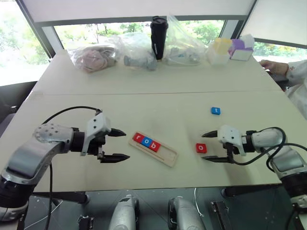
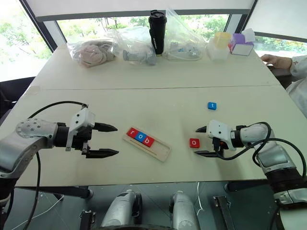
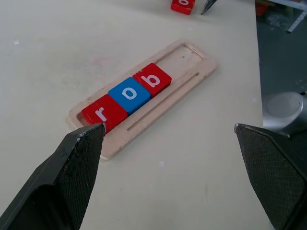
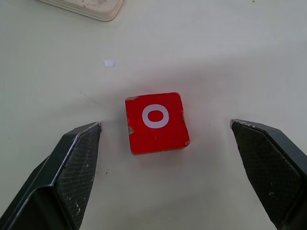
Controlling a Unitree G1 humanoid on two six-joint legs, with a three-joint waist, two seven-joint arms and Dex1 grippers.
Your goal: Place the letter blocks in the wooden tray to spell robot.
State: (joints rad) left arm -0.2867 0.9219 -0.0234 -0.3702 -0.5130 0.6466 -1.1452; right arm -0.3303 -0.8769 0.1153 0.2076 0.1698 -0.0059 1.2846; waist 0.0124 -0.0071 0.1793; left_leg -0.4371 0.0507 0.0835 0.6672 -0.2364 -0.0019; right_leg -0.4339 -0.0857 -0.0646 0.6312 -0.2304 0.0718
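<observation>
The wooden tray [image 1: 165, 154] lies at the table's front centre, slanting from near left to far right in the wrist view. A red r [image 3: 103, 112], a blue o [image 3: 128, 94] and a red b [image 3: 152, 79] sit side by side at its left end. A red o block [image 1: 201, 148] lies flat on the table right of the tray. Farther back lies a blue t block [image 1: 216, 110]. My right gripper [image 1: 209, 146] stands open just right of the red o [image 4: 156, 121], which lies ahead between the fingers. Left of the tray, my left gripper [image 1: 118, 145] is open and empty.
Along the table's far edge stand clear bags of items [image 1: 98, 55], a black tumbler [image 1: 158, 36] and small pastel containers [image 1: 230, 50]. A person's hand and white sleeve [image 1: 288, 69] rest at the far right corner. A seam crosses the table [image 1: 144, 93] behind the blocks.
</observation>
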